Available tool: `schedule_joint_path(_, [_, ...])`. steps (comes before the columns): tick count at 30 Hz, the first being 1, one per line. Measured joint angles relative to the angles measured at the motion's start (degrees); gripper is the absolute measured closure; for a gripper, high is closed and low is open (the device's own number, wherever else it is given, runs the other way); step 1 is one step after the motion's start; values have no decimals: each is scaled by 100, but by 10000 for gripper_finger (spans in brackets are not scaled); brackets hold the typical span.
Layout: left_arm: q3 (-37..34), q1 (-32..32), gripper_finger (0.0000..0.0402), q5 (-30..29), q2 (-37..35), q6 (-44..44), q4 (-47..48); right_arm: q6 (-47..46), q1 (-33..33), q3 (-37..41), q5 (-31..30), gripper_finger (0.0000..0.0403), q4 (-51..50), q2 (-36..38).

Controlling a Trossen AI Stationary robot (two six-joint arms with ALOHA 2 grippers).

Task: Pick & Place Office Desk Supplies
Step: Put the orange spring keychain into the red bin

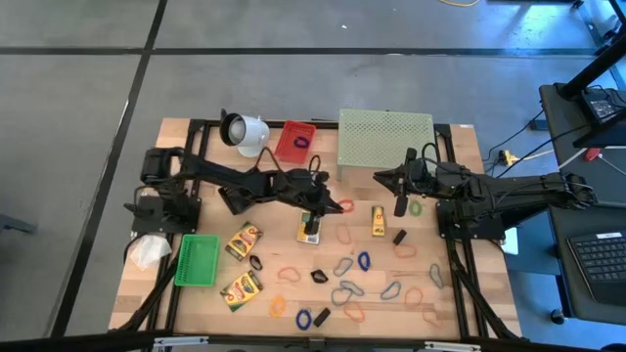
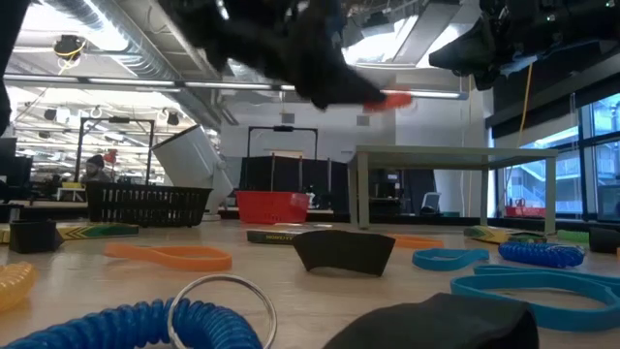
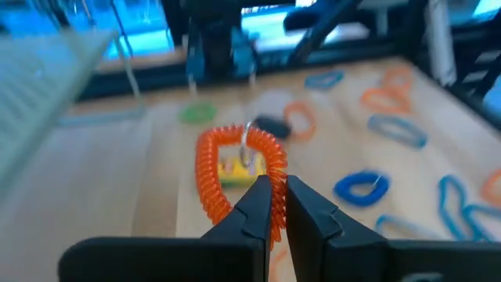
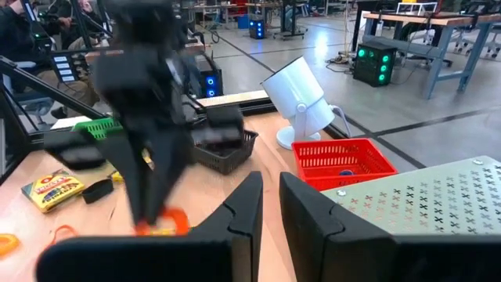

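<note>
Closest to the left wrist lens, the left gripper (image 3: 278, 196) is clenched on an orange coiled loop (image 3: 235, 168), which hangs between its fingertips above the table (image 1: 196, 293), over a yellow crayon box (image 1: 310, 227). Judged step: pick made, carry under way; the next move likely calls for more travel toward the red tray (image 1: 294, 142) behind it. Right gripper (image 1: 400, 207) waits nearby with its fingers close together, empty.

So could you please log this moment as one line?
left gripper: shut on orange coil, lifted | right gripper: idle by mesh stand
</note>
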State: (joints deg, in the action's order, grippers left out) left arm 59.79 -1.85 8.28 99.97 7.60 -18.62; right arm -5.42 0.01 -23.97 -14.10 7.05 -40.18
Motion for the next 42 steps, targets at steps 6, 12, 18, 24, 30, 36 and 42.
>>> schedule_joint_path(6, [7,216,382,1,-607,8,124,-10,0,0,-1,353,-2,0])
schedule_joint_path(12, [7,270,382,-24,-1048,-4,456,-10,0,0,1,353,-2,0])
schedule_joint_path(18, [13,172,382,-748,-1339,-23,1117,-10,0,0,0,353,-4,0])
schedule_joint_path(24, [15,-282,382,-2795,-1371,268,2076,-10,0,0,1,353,-4,0])
schedule_joint_path(30, [-22,-1220,382,-3651,-872,-26,2240,-10,0,0,-1,353,0,2])
schedule_joint_path(36, [-26,-2118,382,-3556,-154,-631,2231,-7,0,0,-1,353,2,0])
schedule_joint_path(42, [-28,-2618,382,-2727,467,-1040,2172,32,0,0,-1,353,0,0])
